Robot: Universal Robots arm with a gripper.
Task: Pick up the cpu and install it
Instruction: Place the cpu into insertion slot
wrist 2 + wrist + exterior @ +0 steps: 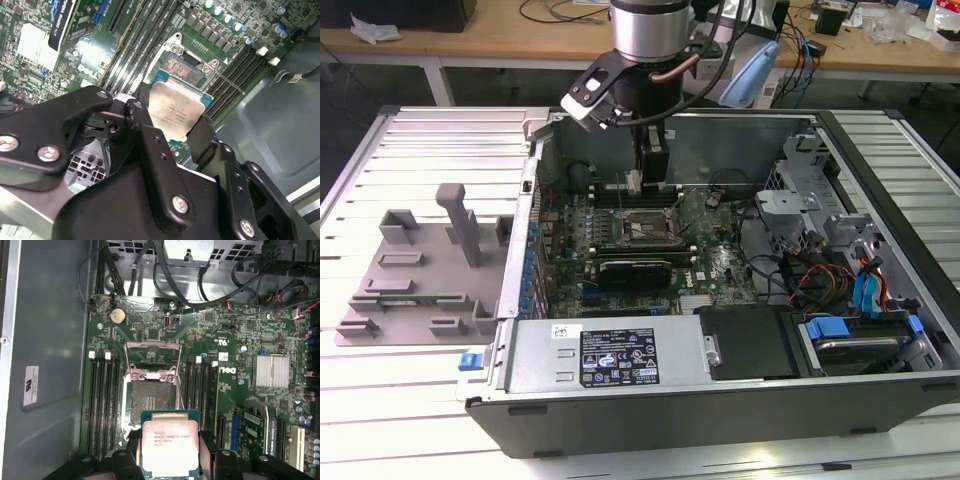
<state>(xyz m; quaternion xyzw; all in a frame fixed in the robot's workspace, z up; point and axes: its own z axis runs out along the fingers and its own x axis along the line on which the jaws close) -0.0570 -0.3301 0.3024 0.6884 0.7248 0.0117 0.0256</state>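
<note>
Now, your black two-fingered gripper [170, 452] is clamped on the flat, square, silver-topped cpu [167, 437], held near the open dark socket frame [150, 401]. Tilt or misalignment could crush its contacts.

cpu [166, 442]: you see a few lines of small dark print on its shiny top, too small to read.
white sticker [31, 385]: tiny print, on the grey case wall [50, 315].
label [620, 356]: black and white, tiny print, on the power box [535, 360].
green board [235, 340]: small white letters.

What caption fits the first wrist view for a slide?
Gripper holds the cpu near the open socket on the green motherboard.
</note>
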